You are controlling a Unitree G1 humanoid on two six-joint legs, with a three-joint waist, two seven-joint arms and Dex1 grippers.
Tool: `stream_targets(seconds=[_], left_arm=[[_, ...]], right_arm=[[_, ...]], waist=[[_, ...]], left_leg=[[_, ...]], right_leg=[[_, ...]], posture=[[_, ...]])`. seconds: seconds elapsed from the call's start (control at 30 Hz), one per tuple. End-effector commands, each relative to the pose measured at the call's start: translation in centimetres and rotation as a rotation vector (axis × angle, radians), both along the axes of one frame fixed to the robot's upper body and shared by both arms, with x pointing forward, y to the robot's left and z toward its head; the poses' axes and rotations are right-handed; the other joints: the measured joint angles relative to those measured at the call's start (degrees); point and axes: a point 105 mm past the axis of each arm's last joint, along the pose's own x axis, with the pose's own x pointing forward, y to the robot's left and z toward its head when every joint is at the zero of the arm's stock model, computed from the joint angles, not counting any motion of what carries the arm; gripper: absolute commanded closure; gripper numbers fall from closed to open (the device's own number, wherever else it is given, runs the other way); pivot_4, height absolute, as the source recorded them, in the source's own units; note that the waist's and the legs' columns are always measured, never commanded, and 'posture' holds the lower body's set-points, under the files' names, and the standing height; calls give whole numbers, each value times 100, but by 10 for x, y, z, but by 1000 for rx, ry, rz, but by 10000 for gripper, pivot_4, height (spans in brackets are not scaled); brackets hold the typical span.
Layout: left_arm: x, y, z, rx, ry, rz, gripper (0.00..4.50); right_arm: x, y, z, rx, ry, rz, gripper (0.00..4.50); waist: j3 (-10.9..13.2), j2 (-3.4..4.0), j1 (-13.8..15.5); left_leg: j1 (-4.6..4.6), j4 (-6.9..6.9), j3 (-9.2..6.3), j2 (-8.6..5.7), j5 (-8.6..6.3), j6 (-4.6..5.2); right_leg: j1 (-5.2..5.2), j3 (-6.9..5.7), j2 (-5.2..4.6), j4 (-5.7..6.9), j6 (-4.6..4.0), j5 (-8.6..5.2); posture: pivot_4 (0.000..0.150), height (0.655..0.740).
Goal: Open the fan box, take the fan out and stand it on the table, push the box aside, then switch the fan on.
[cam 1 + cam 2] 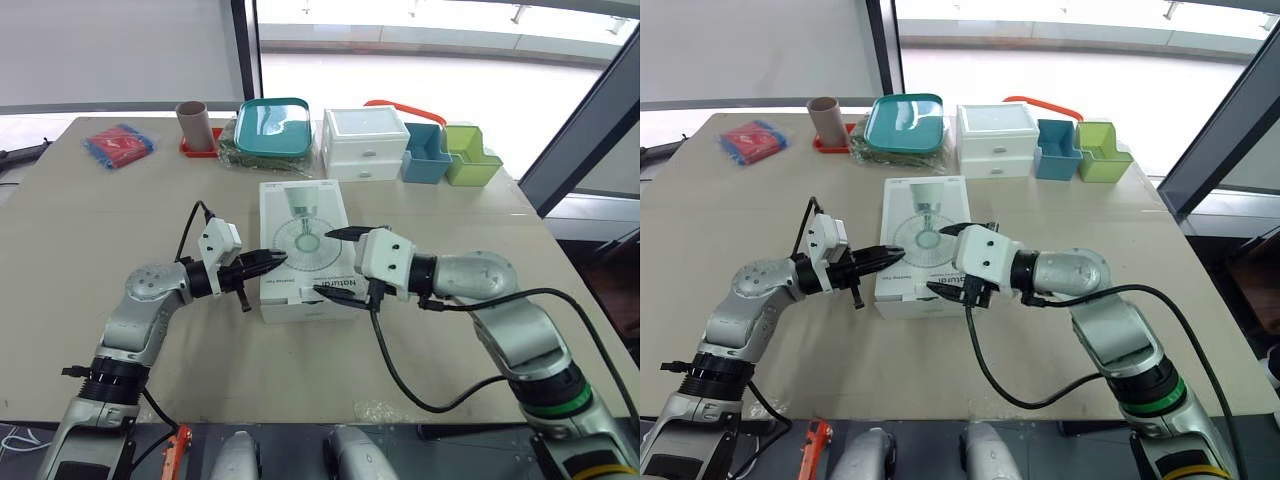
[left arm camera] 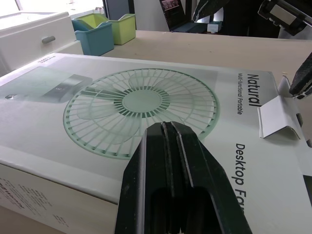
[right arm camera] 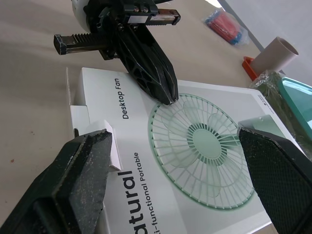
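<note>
- Lying flat mid-table, the box (image 1: 303, 225) had its lid down, its tab (image 2: 277, 116) at the near end.
- The left gripper (image 1: 272, 262), fingers pressed together and empty, rested on the lid's left side.
- The right gripper (image 1: 325, 262) gaped wide above, empty; tugging the tab could drag the box.

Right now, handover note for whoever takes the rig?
Left gripper: shut, tip over the top of the fan box, contact unclear.
Right gripper: open, straddling the box's near end, one finger by the end flap, whose tab sticks out.
Box lies flat in the middle of the table, not opened.
Left to do: open it, stand the fan, push box aside, switch on.
</note>
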Motion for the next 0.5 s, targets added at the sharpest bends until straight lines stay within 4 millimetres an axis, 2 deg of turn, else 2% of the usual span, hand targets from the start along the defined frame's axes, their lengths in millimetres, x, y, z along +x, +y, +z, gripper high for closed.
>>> stream_targets(seconds=[0.03,0.27,0.37,0.5], left_arm=[[-3,-1,-6,19,12,-9,42382],[-3,1,-6,23,12,-4,42382],[-3,1,-6,23,11,-1,42382],[-3,1,-6,24,9,0,42382]], right_arm=[[-8,2,1,-22,-45,36,0],[-11,4,-2,-31,-46,57,0],[-1,1,-6,-37,-50,8,0],[3,1,-4,-22,-51,-7,0]], waist=[[0,0,2],[0,0,0],[0,0,0],[0,0,-1]], left_leg=[[0,0,0,0,0,0],[0,0,0,0,0,0],[0,0,0,0,0,0],[0,0,1,0,0,0]], right_leg=[[0,0,0,0,1,0],[0,0,0,0,1,-1],[0,0,0,0,1,-1],[0,0,0,0,0,-1]], posture=[[1500,7400],[1500,7400],[1500,7400],[1500,7400]])
